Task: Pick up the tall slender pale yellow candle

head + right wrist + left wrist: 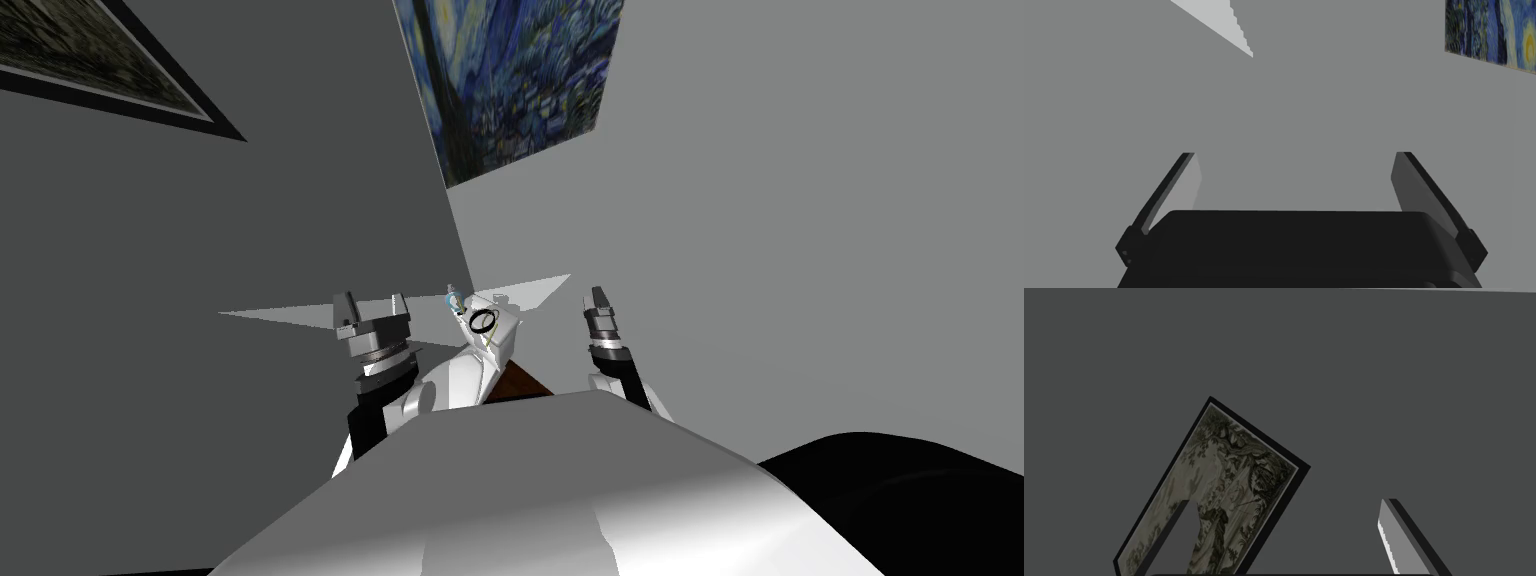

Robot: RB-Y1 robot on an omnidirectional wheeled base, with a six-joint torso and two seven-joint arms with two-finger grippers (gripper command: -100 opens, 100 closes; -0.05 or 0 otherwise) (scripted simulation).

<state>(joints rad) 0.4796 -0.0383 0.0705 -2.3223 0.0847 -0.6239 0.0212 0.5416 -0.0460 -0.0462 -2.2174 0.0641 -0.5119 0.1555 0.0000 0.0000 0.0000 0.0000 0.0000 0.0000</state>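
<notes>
Your left end effector [372,304], fingers spread, had free air ahead up to the dark wall [200,260]. Your right end effector [598,297], likewise spread, faced the lighter wall [800,250]. Between them, a white boxy object [497,352] blocked the far corner.

A dark grey wall [250,220] carries a black-framed picture [100,60]; the adjoining lighter grey wall [800,250] holds a swirling blue painting [520,80]. A black area [900,480] lies low beside it.
</notes>
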